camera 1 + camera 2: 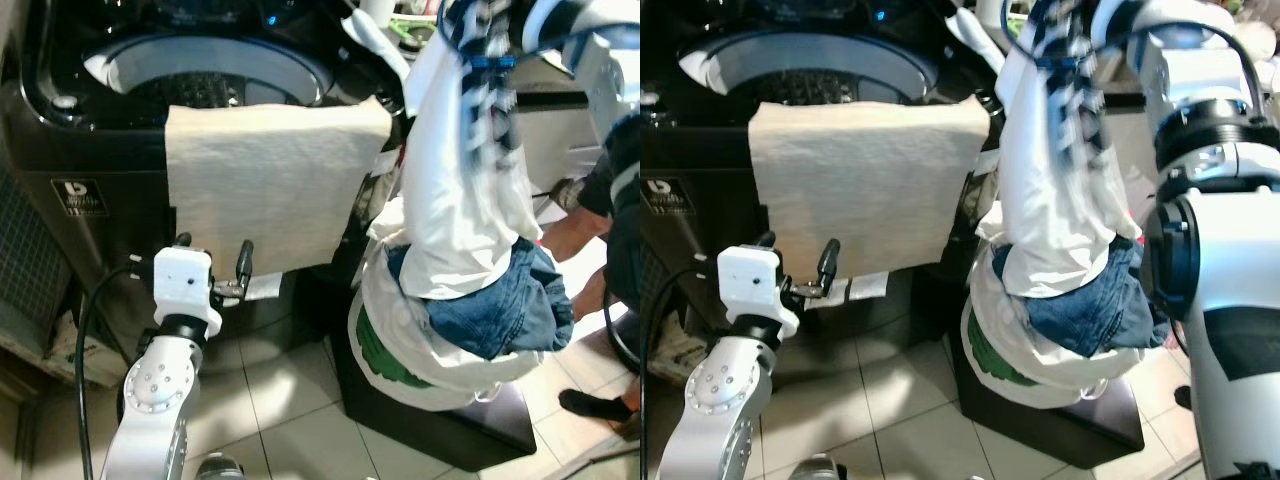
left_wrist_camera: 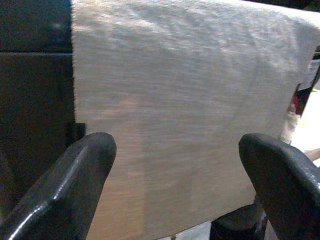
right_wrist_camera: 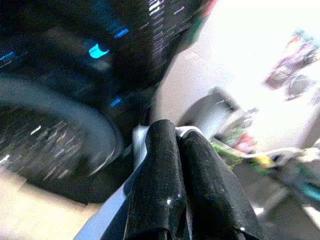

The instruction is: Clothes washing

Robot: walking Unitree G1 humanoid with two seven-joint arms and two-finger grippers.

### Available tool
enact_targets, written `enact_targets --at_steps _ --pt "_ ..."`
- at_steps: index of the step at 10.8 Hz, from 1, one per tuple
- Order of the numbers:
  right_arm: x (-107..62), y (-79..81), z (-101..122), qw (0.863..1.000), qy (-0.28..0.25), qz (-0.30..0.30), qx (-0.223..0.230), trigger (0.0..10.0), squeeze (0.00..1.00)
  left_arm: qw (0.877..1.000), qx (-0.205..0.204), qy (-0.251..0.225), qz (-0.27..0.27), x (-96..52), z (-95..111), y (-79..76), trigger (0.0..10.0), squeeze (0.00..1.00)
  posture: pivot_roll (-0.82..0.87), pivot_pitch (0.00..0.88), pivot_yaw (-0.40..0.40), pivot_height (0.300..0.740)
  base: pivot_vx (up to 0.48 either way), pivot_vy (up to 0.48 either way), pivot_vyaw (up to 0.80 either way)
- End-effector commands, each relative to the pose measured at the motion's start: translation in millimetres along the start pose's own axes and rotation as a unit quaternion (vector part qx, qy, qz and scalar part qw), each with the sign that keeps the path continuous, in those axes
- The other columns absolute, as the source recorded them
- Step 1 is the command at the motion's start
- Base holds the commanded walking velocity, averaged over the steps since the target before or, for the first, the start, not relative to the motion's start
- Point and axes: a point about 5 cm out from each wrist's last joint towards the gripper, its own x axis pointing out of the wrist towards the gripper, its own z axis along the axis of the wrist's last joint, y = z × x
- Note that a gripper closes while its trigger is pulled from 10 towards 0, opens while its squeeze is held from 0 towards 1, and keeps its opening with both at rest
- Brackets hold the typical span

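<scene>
Right gripper [image 3: 185, 165] pinching a soft, limp white garment [image 1: 455, 190], hanging above the laundry bag [image 1: 400, 350] beside the washing machine [image 1: 60, 140] | left gripper [image 1: 212, 262] gaping before beige towel [image 1: 270, 180] draping over the machine's front edge | best held bunched.

Matt beige woven cloth [image 1: 268, 180] draped over glossy black washing machine [image 1: 90, 150]; soft white cotton garment [image 1: 460, 200]; faded blue denim [image 1: 500, 305].
</scene>
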Motion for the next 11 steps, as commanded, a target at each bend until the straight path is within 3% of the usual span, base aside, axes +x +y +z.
enact_targets --at_steps 1,2,5,6,9,10,11 --pt "-0.8 -10.6 23.7 0.998 -0.044 -0.039 -0.007 10.0 0.00 1.000 -0.003 -0.003 0.003 3.0 2.3 -0.5 10.0 0.00 0.23 0.000 -0.170 0.740 0.000 0.000 0.00" --pt "0.5 -10.9 16.8 0.993 -0.048 -0.112 -0.005 10.0 0.00 1.000 -0.010 -0.006 0.002 4.1 3.8 -3.0 10.0 0.00 0.23 0.000 -0.171 0.740 0.000 0.000 0.00" --pt "12.2 27.7 -18.2 0.992 -0.022 -0.123 -0.004 10.0 0.00 1.000 -0.015 -0.017 -0.021 9.4 9.7 -11.3 10.0 0.00 0.22 0.000 -0.159 0.740 0.000 0.000 0.00" --pt "15.6 36.9 -20.0 0.990 -0.022 -0.142 -0.015 10.0 0.00 0.999 -0.016 -0.022 -0.024 11.8 12.7 -11.6 10.0 0.00 0.23 0.000 -0.158 0.740 0.000 0.000 0.00" --pt "26.3 47.5 7.9 0.983 -0.049 -0.175 -0.030 10.0 0.00 0.999 -0.019 -0.017 -0.026 10.1 10.7 -12.2 10.0 0.00 0.25 0.000 -0.177 0.740 0.000 0.000 0.00" --pt "30.6 56.0 17.9 0.985 -0.065 -0.157 -0.016 10.0 0.00 0.999 -0.019 -0.014 -0.026 8.9 9.3 -13.1 10.0 0.00 0.25 0.000 -0.185 0.740 0.000 0.000 0.00" --pt "36.3 72.5 19.9 0.993 -0.064 -0.098 0.011 10.0 0.00 0.999 -0.020 -0.013 -0.024 8.6 8.8 -13.1 10.0 0.00 0.25 0.000 -0.194 0.740 0.000 0.000 0.00"
